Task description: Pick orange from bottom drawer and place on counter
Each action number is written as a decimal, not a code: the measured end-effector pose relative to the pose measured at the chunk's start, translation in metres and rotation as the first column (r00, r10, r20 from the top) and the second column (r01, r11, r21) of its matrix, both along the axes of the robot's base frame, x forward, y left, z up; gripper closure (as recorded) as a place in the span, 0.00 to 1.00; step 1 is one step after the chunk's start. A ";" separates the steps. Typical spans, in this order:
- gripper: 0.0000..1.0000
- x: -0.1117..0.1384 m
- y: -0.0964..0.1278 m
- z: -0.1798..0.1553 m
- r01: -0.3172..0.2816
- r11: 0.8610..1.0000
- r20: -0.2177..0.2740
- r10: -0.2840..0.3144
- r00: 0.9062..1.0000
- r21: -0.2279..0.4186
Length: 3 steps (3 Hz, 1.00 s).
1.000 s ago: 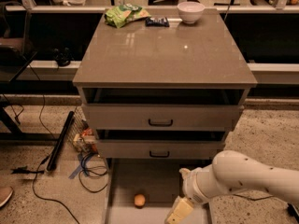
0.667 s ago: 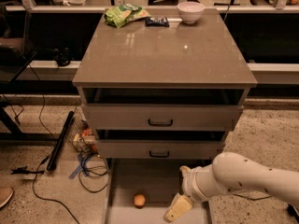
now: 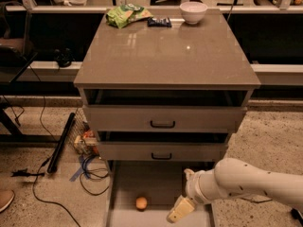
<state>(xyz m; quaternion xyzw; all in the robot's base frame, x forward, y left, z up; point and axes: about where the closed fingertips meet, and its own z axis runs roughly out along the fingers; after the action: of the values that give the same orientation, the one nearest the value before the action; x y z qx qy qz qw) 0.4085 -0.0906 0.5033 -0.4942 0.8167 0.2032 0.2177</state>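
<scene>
Low at the front of the cabinet, we see the bottom drawer pulled out, its flat pale floor open to view. On that floor lies the orange, left of the middle and toward the drawer's front end, with nothing touching it. Our gripper hangs over the same drawer, to the right of the orange and clearly apart from it. It shows as a pale yellow tip slanting down and to the left; its fingers are apart. Behind it our white arm reaches in from the right edge, thick and rounded, crossing the drawer's right rail.

Above the pulled-out drawer sit the middle drawer and the top drawer, each with a dark curved handle at its centre, and each standing out a little from the cabinet front, with a dark gap above it.

Over them spreads the counter, glossy grey-brown, with small highlights on its surface. Along its far edge we find a green bag at the left, a dark packet just beside it, and a white bowl to the right of the packet.

On the speckled floor to the left of the cabinet lie a black bar, set at a slant, and some loose cables.
</scene>
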 end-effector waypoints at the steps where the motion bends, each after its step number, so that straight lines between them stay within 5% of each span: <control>1: 0.00 0.024 -0.014 -0.041 0.016 1.000 0.067 -0.016 0.998 -0.003; 3: 0.00 0.077 -0.011 -0.141 -0.014 0.998 0.144 0.005 0.990 0.064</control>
<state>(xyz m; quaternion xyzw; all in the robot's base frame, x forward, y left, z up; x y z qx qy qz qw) 0.4851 -0.1017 0.3624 -0.5040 0.7896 0.1946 0.2909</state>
